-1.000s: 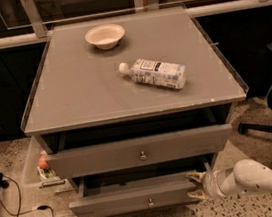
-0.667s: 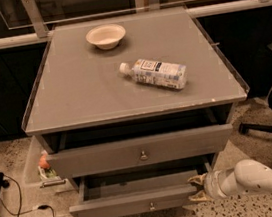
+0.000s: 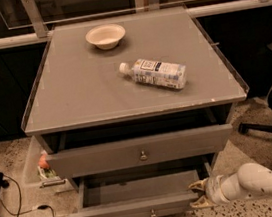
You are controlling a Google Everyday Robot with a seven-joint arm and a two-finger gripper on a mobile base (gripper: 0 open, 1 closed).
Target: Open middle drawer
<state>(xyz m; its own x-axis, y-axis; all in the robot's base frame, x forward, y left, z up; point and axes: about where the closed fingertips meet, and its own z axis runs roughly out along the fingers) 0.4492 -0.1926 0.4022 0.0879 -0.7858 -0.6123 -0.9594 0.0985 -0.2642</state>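
The gripper (image 3: 197, 194) is sitting low under the table's (image 3: 74, 99) front right corner. Its two fingers are set narrowly, one behind and one before the right end of the middle drawer (image 3: 130, 211) front, pinching that panel. The drawer is standing pulled out beneath the front edge, its grey floor showing, below the wider drawer (image 3: 97, 159). A bottle (image 3: 155, 73) is lying near the table's middle; a bowl (image 3: 105, 36) is sitting near the back edge.

A grey flat-fronted middle drawer (image 3: 115, 214) with one small round metal knob (image 3: 152, 212) stands pulled out, its plain floor showing. The gripper (image 3: 197, 194) sits at the right end of the drawer's front. On the grey cabinet top (image 3: 74, 96) rest a cream round bowl (image 3: 105, 35) and a clear plastic bottle (image 3: 154, 73) on its side.
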